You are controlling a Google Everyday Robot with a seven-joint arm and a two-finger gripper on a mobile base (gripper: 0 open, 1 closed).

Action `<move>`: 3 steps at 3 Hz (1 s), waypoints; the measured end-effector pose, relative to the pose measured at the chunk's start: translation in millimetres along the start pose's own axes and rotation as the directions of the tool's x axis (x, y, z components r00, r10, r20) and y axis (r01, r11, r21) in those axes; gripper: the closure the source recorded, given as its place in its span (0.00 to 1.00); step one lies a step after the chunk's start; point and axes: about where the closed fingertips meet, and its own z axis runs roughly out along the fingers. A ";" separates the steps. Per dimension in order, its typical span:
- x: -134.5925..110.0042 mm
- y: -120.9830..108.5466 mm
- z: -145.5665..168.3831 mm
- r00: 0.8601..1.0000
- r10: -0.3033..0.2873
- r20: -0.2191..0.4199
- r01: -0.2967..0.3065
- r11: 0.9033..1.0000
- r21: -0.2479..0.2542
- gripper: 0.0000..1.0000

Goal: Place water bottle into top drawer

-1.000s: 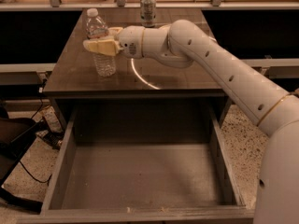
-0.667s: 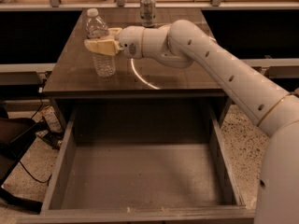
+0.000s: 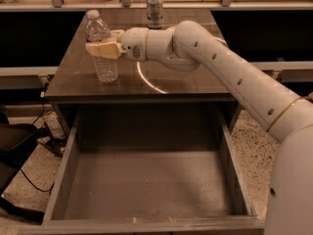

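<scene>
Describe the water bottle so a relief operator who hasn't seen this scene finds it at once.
Start at the desk above the open top drawer. On its left side stands the water bottle, the gripper at its middle. It is clear ribbed plastic with a white cap, unlike the silver can at the desk's back edge.

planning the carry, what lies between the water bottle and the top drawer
Only bare desk top and its front edge, in the camera view. The gripper is shut on the water bottle; the top drawer lies open.
</scene>
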 end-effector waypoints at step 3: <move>-40.2 36.9 -21.9 0.998 -0.044 0.036 0.045 0.999 -0.004 1.00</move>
